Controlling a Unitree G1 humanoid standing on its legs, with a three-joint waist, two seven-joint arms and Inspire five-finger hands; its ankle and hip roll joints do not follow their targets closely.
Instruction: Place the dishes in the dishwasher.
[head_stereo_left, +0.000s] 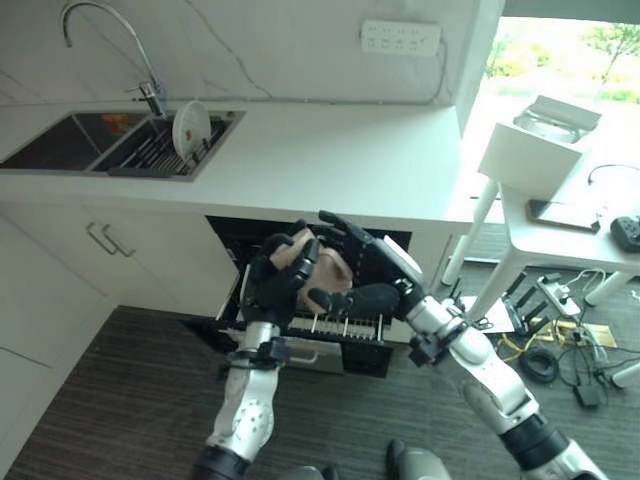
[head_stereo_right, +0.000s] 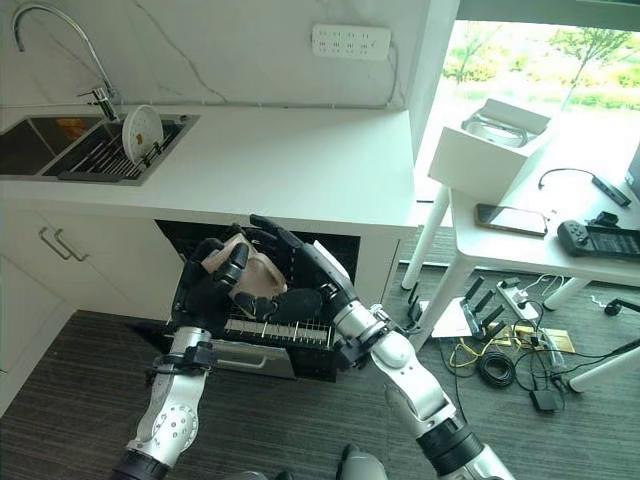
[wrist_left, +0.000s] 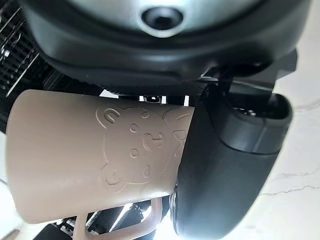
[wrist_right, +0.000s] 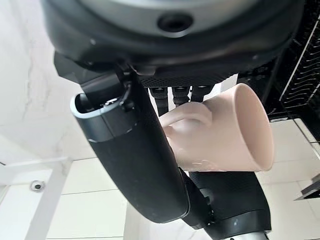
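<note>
A pale beige-pink mug, embossed with a bear-face pattern, is shown above the black dishwasher rack. Beside the mug, both the left hand and right hand are coloured dark. Above the rack, a white countertop is seen, with a white plate in a dark sink.

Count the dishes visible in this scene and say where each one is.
2. A beige mug is gripped by the left hand over the open dishwasher rack, right hand beside it. A white plate stands in the sink rack. Others may be hidden.
</note>
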